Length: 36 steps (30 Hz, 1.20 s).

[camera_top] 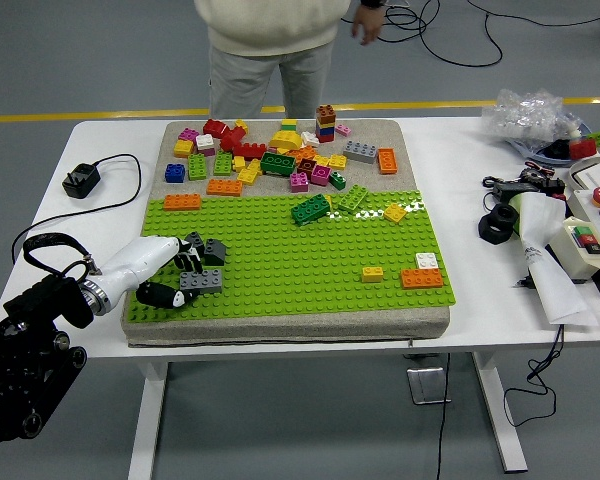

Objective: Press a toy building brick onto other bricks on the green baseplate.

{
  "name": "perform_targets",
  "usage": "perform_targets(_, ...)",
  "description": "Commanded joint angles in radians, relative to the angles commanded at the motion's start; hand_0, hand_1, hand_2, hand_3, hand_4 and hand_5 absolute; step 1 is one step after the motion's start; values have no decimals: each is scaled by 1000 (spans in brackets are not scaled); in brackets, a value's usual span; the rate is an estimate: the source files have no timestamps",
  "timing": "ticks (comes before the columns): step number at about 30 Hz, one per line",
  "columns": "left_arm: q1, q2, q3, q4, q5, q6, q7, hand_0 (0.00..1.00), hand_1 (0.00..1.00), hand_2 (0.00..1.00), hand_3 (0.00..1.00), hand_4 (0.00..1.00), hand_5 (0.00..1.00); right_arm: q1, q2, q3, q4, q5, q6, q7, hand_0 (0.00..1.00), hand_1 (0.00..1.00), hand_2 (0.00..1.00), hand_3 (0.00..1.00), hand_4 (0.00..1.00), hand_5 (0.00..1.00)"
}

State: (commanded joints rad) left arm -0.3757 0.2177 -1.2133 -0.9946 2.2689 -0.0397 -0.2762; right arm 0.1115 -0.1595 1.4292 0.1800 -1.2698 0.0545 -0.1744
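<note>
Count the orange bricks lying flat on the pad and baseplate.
4. One orange brick sits near the green baseplate's right edge, one at its far-left corner, one in the pile's left part, one at the pile's right. Others may hide in the pile.

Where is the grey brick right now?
In the head view, the grey brick sits near the green baseplate's front-left corner, in the fingers of the left hand.
</note>
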Motion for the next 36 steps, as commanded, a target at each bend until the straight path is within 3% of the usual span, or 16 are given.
perform_targets(16,26,-10,-34,-82,-18,-11,7,690,528,521,507,770,167,-2,0,6,0,-2,2,3,790,726,770,783,998,700)
perform_targets(36,32,-44,-9,-43,-22,-7,8,679,524,522,507,769,170,-1,1,6,0,-3,1,2,790,726,769,783,998,700)
